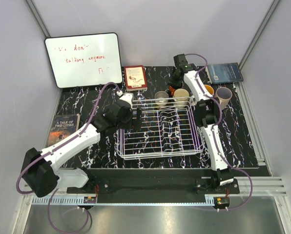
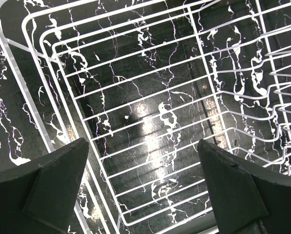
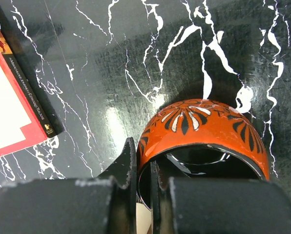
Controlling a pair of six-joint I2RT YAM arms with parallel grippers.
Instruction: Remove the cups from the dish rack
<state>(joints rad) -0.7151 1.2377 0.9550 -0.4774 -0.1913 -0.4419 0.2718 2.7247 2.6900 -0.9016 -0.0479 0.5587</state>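
Bench stock, near edge to far wall.
White wire rectangular dish rack [image 1: 157, 131] at centre of black white-veined marble bench [image 1: 243, 141], its near cells bare; left gripper [image 2: 141, 146] spread wide, hovering over rack's left end, holding nothing. Tan ceramic cup [image 1: 160, 97] and cream ceramic cup [image 1: 181, 93] upright at rack's far rim, inside or just beyond: cannot tell. Pinkish-beige cup [image 1: 224, 96] upright on bench, right of rack. Right gripper [image 3: 144, 165] pinching rim of squat reddish-orange patterned cup [image 3: 204, 122] beyond rack, beside red book [image 3: 9, 112]. Blue book [image 1: 224, 73] far right; white board [image 1: 82, 59] against far wall.
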